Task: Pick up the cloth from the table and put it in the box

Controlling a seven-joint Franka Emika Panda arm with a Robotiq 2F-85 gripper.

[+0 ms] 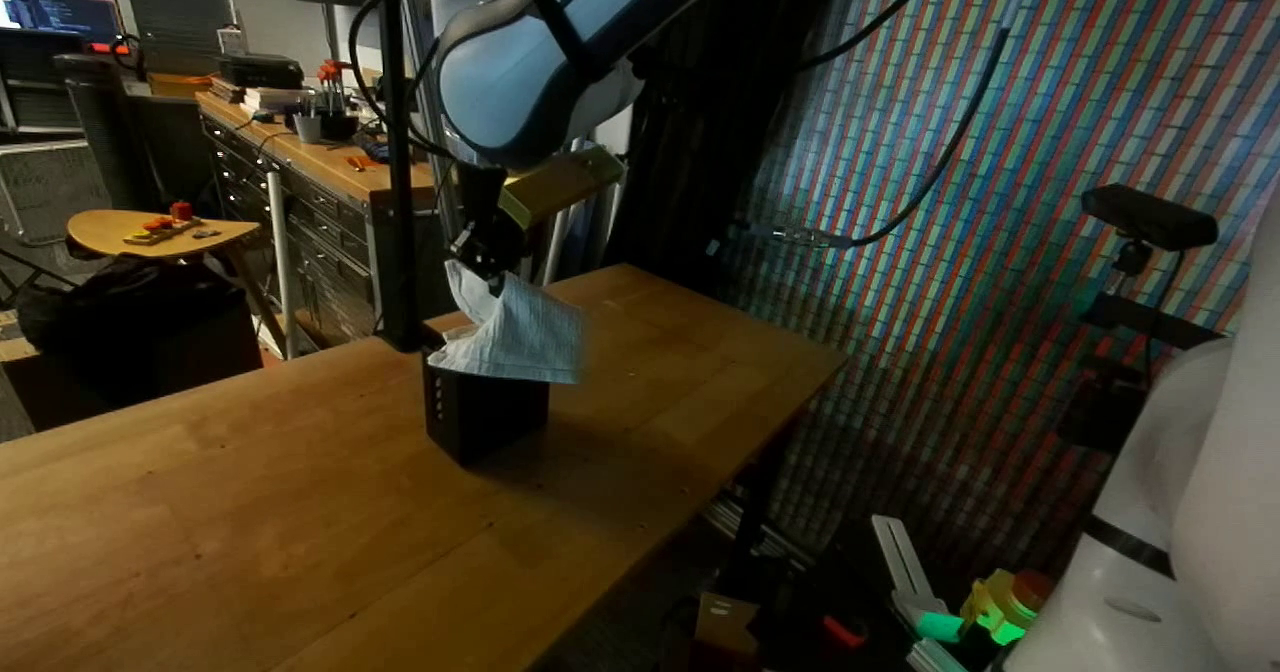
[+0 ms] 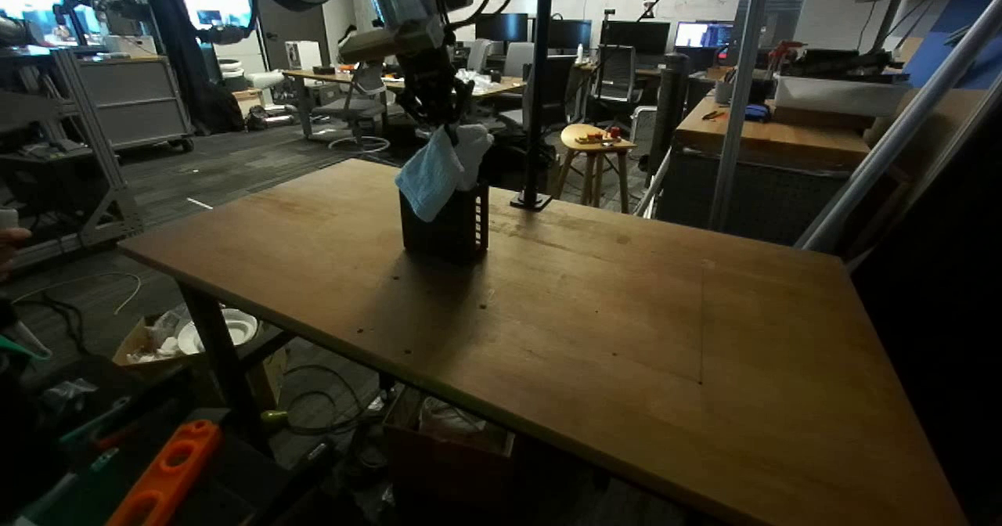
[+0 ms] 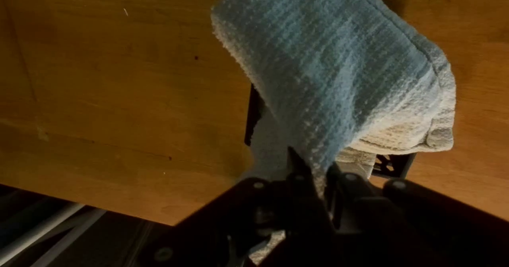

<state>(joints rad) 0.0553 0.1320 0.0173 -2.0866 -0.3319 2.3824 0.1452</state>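
Your pincer point(image 3: 314, 163) grasped the pale blue cloth point(image 3: 330, 68) over the black box point(image 2: 446, 234). In an exterior view, the box stood toward the table's point(image 2: 626, 315) far edge.

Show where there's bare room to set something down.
In an exterior view, bare table runs from the black basket and pole to the right edge; a smaller patch lies between basket and left corner. Crowded: over the basket, where fingers hold the blue cloth.
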